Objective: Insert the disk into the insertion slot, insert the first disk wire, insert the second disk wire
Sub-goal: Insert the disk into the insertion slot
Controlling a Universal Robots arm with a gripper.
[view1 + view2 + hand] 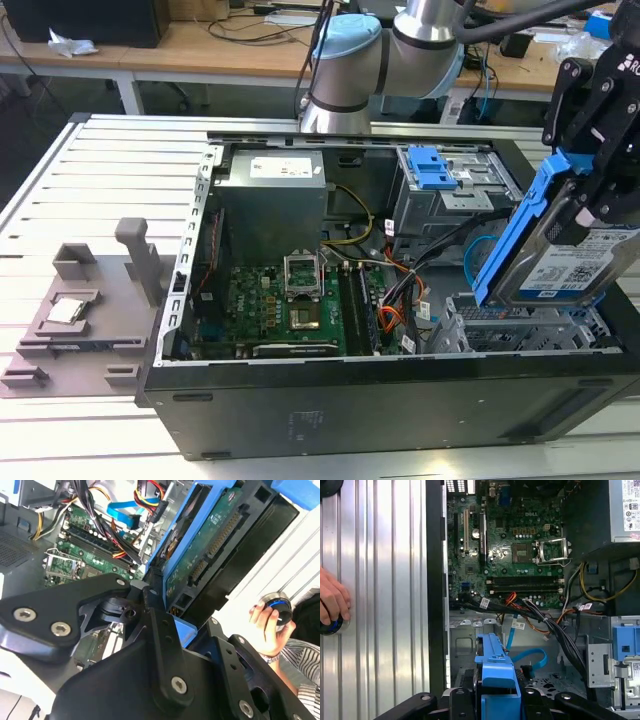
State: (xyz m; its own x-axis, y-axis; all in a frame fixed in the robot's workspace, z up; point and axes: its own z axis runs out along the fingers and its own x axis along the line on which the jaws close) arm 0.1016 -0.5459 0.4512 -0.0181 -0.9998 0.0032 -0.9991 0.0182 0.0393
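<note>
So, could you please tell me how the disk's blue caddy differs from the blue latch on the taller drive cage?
The disk caddy is a long frame, held tilted over the case by the gripper; the latch is small and sits on its cage inside. Both are bright blue plastic.

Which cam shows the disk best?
Exterior view: the disk shows its labelled face and blue frame, tilted in the end effector above the case. Second wrist view shows its circuit-board underside close up; first wrist view, the frame's blue end.
</note>
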